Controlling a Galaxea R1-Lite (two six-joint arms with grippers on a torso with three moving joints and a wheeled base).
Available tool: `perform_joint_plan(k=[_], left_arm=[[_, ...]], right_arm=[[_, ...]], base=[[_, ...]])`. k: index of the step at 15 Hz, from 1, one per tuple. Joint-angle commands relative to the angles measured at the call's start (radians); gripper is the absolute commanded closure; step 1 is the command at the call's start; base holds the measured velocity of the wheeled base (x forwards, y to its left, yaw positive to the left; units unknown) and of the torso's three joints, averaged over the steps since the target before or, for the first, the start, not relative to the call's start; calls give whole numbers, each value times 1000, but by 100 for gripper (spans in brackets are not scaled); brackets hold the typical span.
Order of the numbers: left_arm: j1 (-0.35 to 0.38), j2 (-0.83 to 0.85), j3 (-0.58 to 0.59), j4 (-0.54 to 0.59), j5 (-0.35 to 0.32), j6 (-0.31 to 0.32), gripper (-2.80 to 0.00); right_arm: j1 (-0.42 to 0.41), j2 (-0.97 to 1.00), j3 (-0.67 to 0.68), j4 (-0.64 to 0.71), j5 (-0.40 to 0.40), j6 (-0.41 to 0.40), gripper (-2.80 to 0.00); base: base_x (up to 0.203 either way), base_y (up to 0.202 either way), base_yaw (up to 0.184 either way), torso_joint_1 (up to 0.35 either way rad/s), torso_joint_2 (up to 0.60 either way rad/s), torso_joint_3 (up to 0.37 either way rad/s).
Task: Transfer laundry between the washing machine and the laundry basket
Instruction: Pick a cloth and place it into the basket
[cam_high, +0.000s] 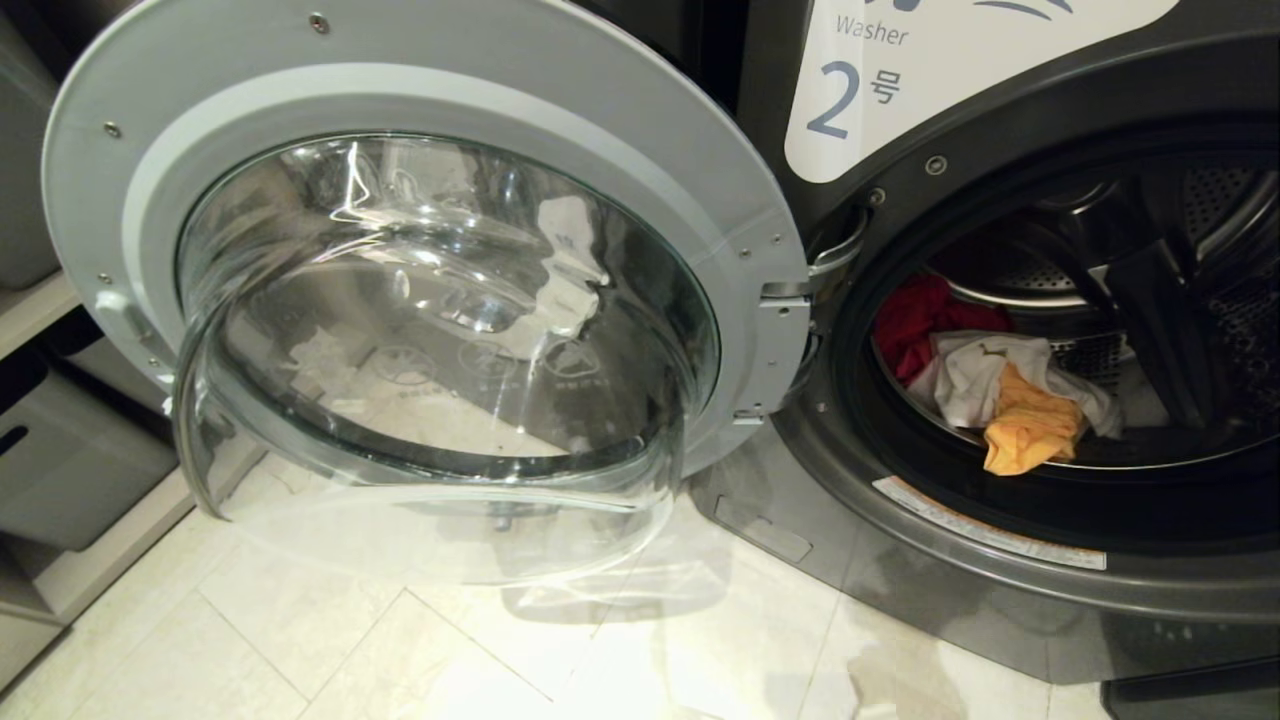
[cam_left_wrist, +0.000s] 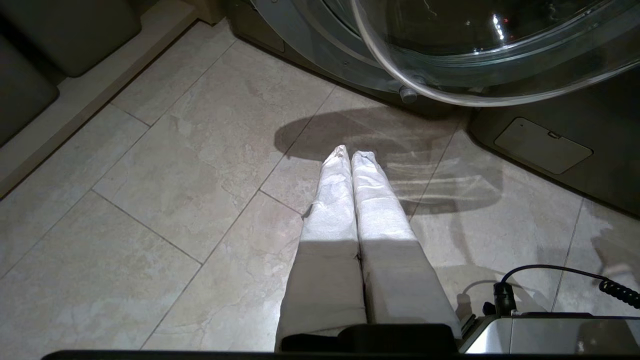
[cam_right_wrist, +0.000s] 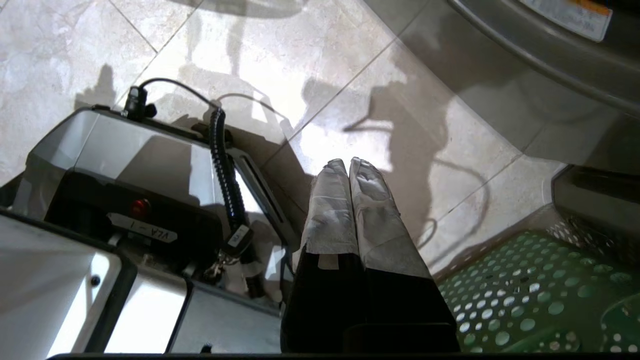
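Down low, both arms hang over the tiled floor (cam_left_wrist: 165, 210), neither holding anything. The left gripper (cam_left_wrist: 350, 156) has its jaws clenched together, empty, near the foot of the open door (cam_high: 420, 300). The right gripper (cam_right_wrist: 348, 164) is likewise clenched and empty, just beside the robot's own base (cam_right_wrist: 125, 165), with the laundry basket (cam_right_wrist: 525, 290) close by.

Further off, the laundry (cam_high: 1000, 385) lies heaped at the front lip of the drum in the washing machine (cam_high: 1000, 600): red behind, white in the middle, yellow hanging foremost.

The risks, as I judge them: the right arm snagging the base cable (cam_right_wrist: 225, 165) or knocking the basket rim as it rises, or striking the chrome opening edge. The door's bulging glass crowds the left side, so the clear way in is from the right.
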Motion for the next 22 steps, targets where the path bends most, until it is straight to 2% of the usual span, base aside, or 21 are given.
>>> perform_joint_plan(k=[1, 7, 10, 13, 16, 19, 22], left_arm=[[1, -1, 0, 0, 0, -1, 0], [1, -1, 0, 0, 0, 0, 0], [1, -1, 0, 0, 0, -1, 0], [1, -1, 0, 0, 0, -1, 0], [1, -1, 0, 0, 0, 0, 0], [1, -1, 0, 0, 0, 0, 0], [0, -1, 0, 0, 0, 0, 0]], right_arm=[[7, 208, 6, -172, -2, 1, 0], [12, 544, 10, -616, -78, 30, 0], [12, 666, -21, -714, -110, 98, 0], [16, 801, -78, -890, -208, 132, 0], [34, 894, -125, -1050, -351, 139, 0], [38, 960, -185, -1140, -447, 145, 0], [38, 1041, -263, -1145, -482, 157, 0]], base=[[0, 0, 0, 0, 0, 0], [0, 0, 0, 0, 0, 0], [0, 0, 0, 0, 0, 0], [0, 0, 0, 0, 0, 0], [0, 0, 0, 0, 0, 0], [0, 0, 0, 0, 0, 0], [0, 0, 0, 0, 0, 0]])
